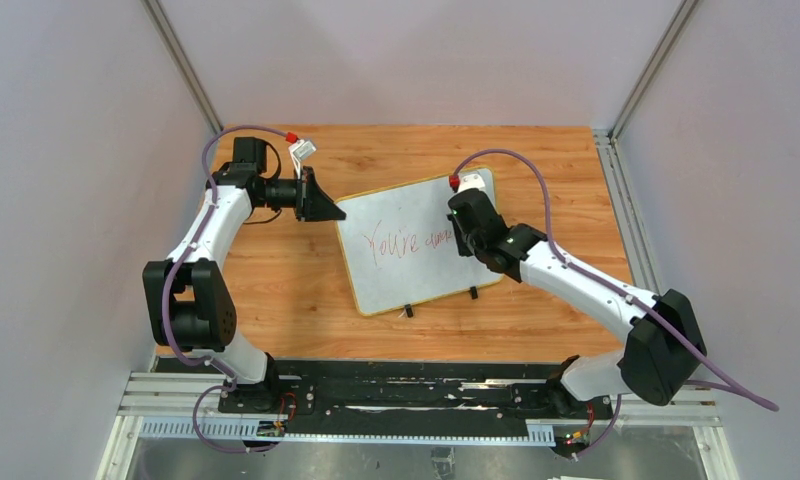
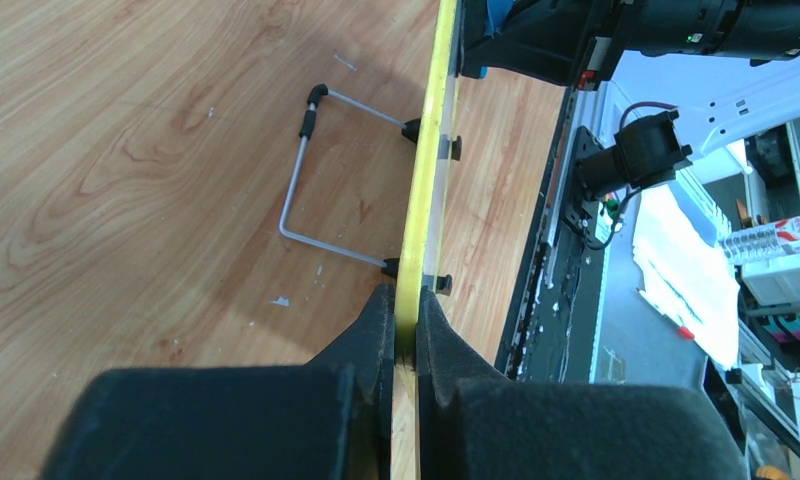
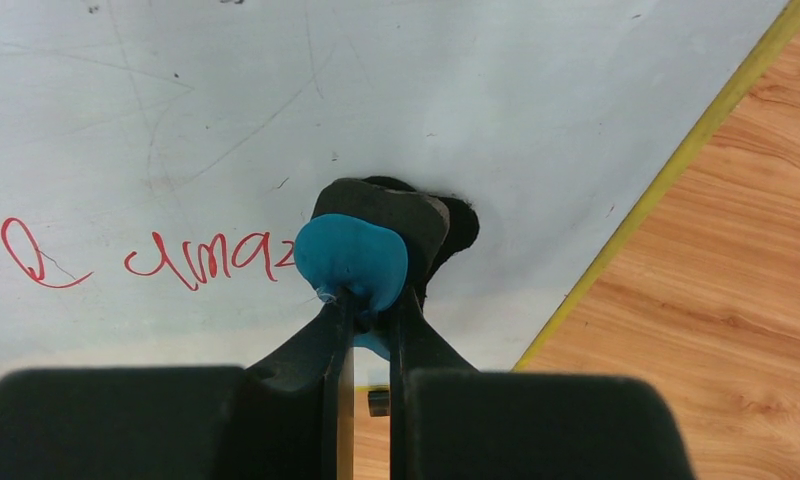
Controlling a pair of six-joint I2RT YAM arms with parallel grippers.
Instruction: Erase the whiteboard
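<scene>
Listing from the overhead view, we record one whiteboard [image 1: 416, 255] lying at a slant in the centre of the frame on the wooden table [image 1: 276, 285], its thin yellow rim visible all round. Red writing [image 1: 408, 241] runs across the middle of it, and two black clips [image 1: 408, 311] sit on its lower edge. The left gripper [image 1: 321, 206] is at the board's upper-left corner. In the left wrist view its fingers [image 2: 376, 330] are clamped on the yellow edge of the whiteboard [image 2: 426, 150], which we see edge-on up the middle of that frame. A grey wire stand [image 2: 296, 180] juts from the board to the left, over the wood. The right gripper [image 1: 466, 235] sits over the board's right half. In the right wrist view it is closed on a blue and black eraser [image 3: 351, 260], which is pressed to the white surface [image 3: 376, 90] just right of the red letters [image 3: 206, 262].
</scene>
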